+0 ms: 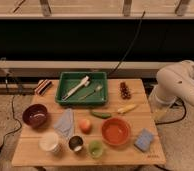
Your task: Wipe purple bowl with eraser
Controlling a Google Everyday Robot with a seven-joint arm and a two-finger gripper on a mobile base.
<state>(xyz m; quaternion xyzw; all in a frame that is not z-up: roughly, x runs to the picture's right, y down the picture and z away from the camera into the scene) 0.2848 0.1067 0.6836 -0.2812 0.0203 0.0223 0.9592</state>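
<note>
The purple bowl (pixel 36 116) sits on the left side of the wooden table (pixel 135 155), upright, with a pale sheen inside. The eraser (pixel 42 86), a small striped block, lies at the table's far left corner, beyond the bowl. My white arm (pixel 181 83) shows, off the table's right edge and far from both. My gripper is in view at the arm's end.
A green tray (pixel 83 88) with a white brush and a fork stands at the back centre. Grapes (pixel 125 90), a yellow item (pixel 126 108), a green vegetable (pixel 100 114), a peach (pixel 85 125), an orange bowl (pixel 116 131), a blue sponge (pixel 144 139), a cloth (pixel 65 122) and three cups (pixel 76 144) fill the table.
</note>
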